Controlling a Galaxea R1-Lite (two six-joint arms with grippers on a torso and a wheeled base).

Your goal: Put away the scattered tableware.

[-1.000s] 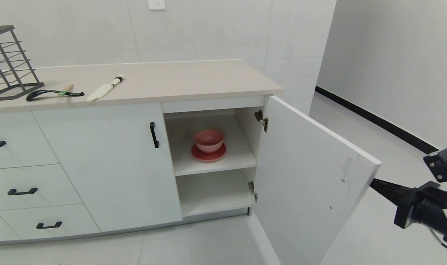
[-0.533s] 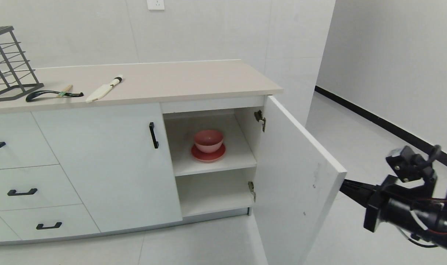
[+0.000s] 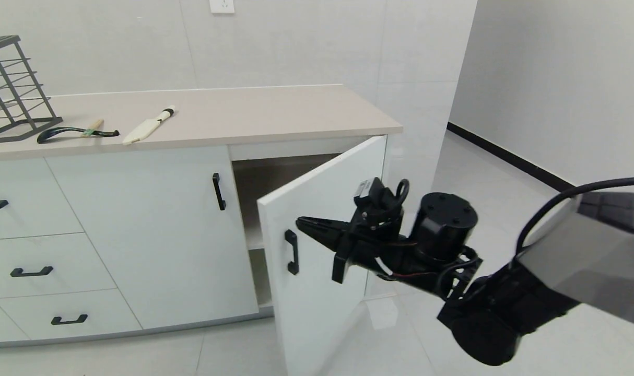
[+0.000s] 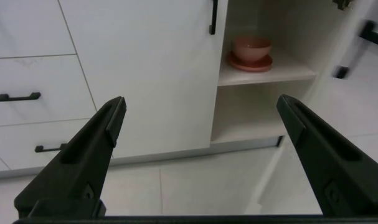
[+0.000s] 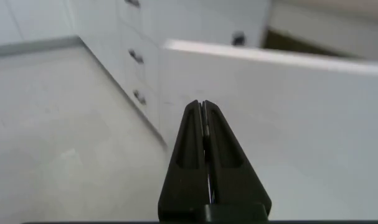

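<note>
Resting on the cabinet's upper shelf (image 4: 291,71): one pink bowl (image 4: 251,45), stacked on one red plate (image 4: 251,63). One knife (image 3: 147,125) and one black ladle (image 3: 61,132) lie on the counter (image 3: 254,112). Right gripper (image 3: 309,225), fingers clenched together, sits at the half-open door (image 3: 317,308); left gripper (image 4: 201,104) spread wide, empty.

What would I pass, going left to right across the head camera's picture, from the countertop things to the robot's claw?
Wire rack → black utensil → white knife → closed door's black handle → half-open door's black handle → right claw, shut.
</note>
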